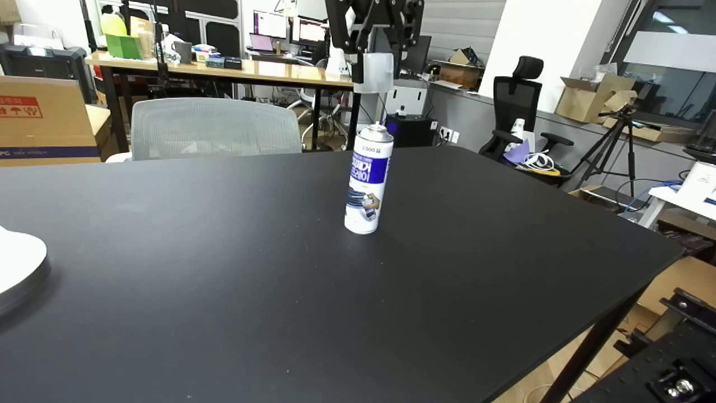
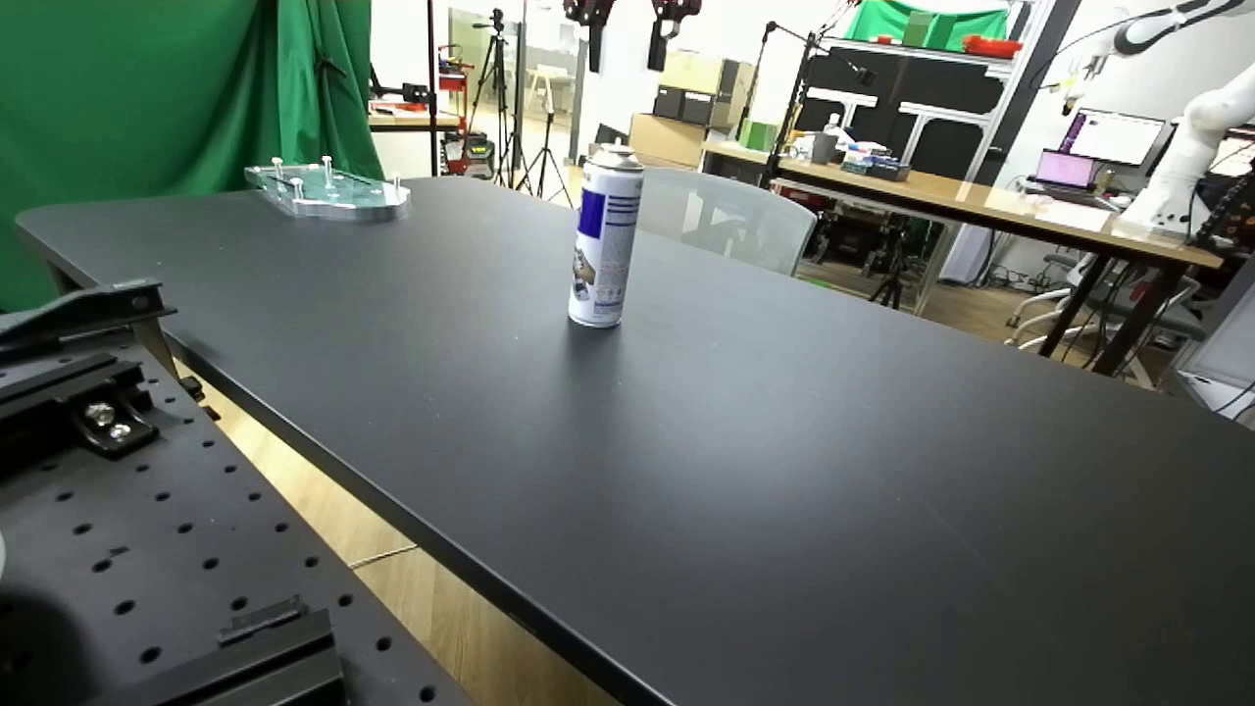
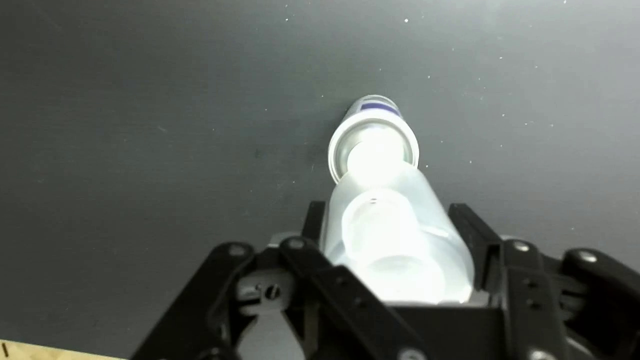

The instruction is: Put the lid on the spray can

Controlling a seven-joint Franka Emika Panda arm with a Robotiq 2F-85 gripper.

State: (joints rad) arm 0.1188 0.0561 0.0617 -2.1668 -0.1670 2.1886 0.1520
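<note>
The white spray can (image 1: pixel 369 179) with its blue label stands upright on the black table; it also shows in an exterior view (image 2: pixel 604 240) and from above in the wrist view (image 3: pixel 375 120). Its bare nozzle top is visible in both exterior views. My gripper (image 1: pixel 377 77) is shut on the translucent whitish lid (image 1: pixel 376 70) and holds it above the can, with a gap between. In an exterior view the gripper (image 2: pixel 626 65) is at the top edge and the lid is washed out. In the wrist view the lid (image 3: pixel 400 240) sits between both fingers (image 3: pixel 386 207) and partly covers the can's top.
The black table (image 1: pixel 224 280) extends around the can. A clear plate with upright pegs (image 2: pixel 333 194) lies at one table end. A mesh chair (image 1: pixel 215 129) stands against the table's edge. A white rounded object (image 1: pixel 19 260) is at a frame edge. A perforated black platform (image 2: pixel 216 549) adjoins the table.
</note>
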